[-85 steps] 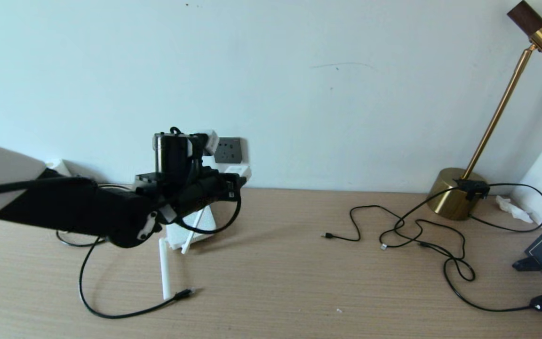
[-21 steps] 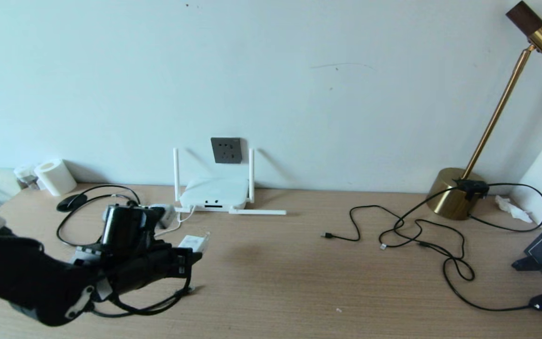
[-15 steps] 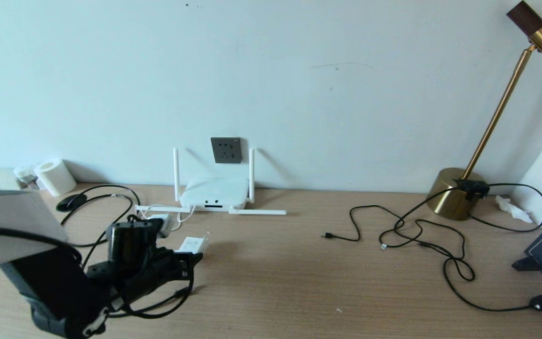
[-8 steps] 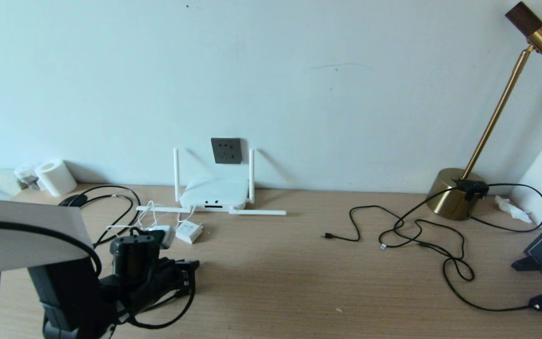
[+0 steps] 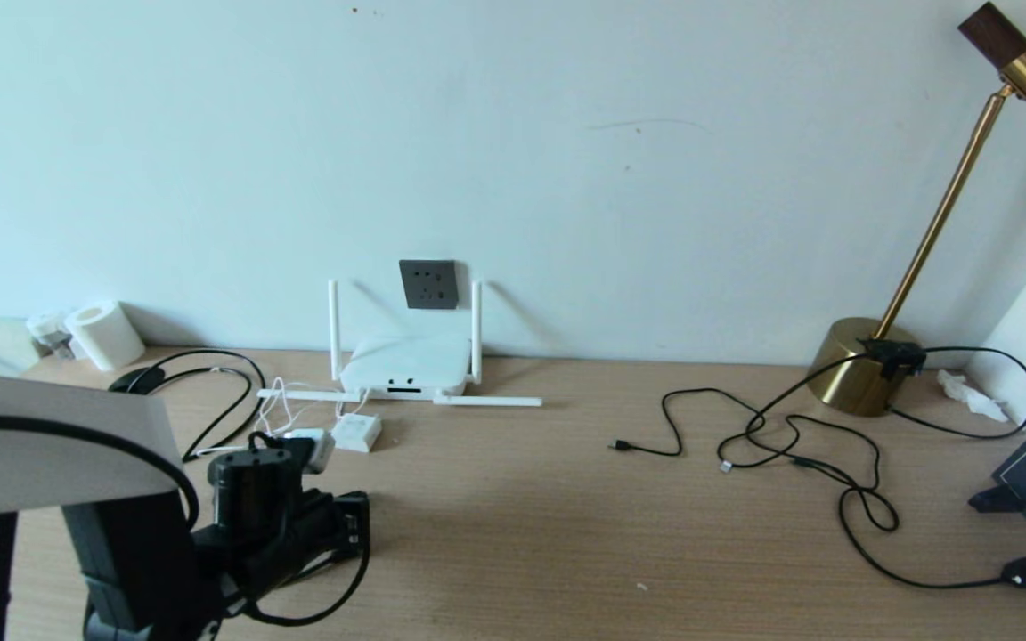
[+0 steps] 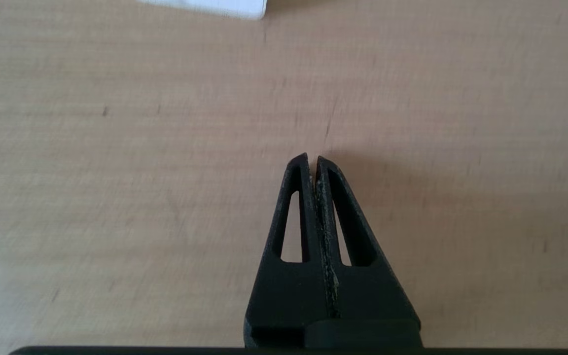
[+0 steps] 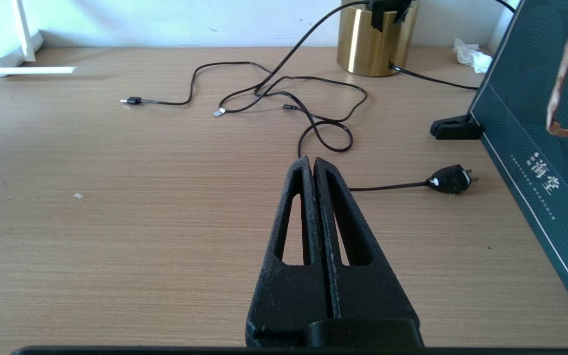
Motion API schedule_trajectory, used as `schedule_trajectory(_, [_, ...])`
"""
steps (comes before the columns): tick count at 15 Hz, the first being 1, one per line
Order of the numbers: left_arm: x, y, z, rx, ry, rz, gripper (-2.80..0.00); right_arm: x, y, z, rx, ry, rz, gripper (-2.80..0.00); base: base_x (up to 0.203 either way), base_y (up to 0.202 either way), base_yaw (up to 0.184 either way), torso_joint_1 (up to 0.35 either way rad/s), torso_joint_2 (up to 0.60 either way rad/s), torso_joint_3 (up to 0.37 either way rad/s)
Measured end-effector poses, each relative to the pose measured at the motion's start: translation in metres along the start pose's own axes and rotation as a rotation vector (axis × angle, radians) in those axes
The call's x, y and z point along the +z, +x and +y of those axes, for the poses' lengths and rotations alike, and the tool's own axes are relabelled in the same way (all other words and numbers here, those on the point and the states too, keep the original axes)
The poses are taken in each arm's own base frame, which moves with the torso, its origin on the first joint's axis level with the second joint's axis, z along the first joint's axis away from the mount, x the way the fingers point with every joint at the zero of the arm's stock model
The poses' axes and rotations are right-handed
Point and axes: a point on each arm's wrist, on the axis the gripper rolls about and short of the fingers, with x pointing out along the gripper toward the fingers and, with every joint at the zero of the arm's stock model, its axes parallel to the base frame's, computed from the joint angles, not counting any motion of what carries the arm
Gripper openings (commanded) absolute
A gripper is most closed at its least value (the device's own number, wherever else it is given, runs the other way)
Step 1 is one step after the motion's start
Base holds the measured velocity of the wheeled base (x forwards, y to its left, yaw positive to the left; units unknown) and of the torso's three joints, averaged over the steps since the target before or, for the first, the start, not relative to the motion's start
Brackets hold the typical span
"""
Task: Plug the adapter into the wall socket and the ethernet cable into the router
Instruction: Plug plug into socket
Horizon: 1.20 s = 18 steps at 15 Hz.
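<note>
Dropped from the left gripper (image 6: 312, 160) since a moment ago: adapter (image 5: 357, 432) now lies on the desk (image 5: 566, 534) just in front of the router (image 5: 403, 367), below the wall socket (image 5: 428, 284). Left fingers pressed together, empty, low over bare wood. Right gripper (image 7: 313, 161) likewise pinched closed, hovering near thin black cables (image 7: 284, 93).

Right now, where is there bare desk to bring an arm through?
The widest free patch lies between the router and the loose black cables, running to the desk's near edge. It is crowded left of the router: adapter, white cords, a black cable loop and the shut left gripper.
</note>
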Motion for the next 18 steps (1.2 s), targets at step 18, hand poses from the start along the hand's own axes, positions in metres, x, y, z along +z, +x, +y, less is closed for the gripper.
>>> schedule_trajectory(18, [0.074, 0.009, 0.037, 0.072, -0.059, -0.152, -2.80, 0.000, 0.000, 0.000, 0.000, 0.000, 0.000, -2.80, 0.000, 0.000, 0.000, 0.000, 0.00, 0.000])
